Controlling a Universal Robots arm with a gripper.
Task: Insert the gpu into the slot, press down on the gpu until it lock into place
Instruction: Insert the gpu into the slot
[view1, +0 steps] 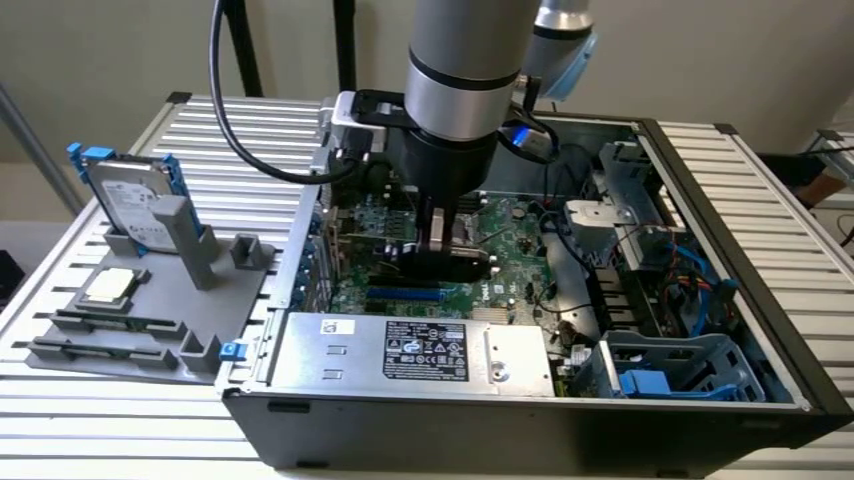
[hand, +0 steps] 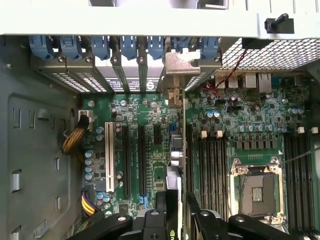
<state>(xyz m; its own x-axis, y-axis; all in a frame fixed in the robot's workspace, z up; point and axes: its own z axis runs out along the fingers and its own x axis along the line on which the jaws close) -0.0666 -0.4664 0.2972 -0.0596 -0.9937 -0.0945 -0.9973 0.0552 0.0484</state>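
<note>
Black and thin, the gpu (hand: 174, 172) stands on edge between the fingers (hand: 194, 207), which are clamped on its two flat faces near one end. Its dull metal bracket (hand: 181, 67) lies at the far end from them. In the exterior view the gripper (view1: 447, 256) holds the card close over the slot (view1: 404, 295), a long, narrow bright-blue plastic strip on the green board (view1: 514, 235). I cannot tell whether the card's edge touches the slot.

A plain beige wall (view1: 107, 40) backs the ribbed silver metal table (view1: 107, 440) — the light is soft and even.
</note>
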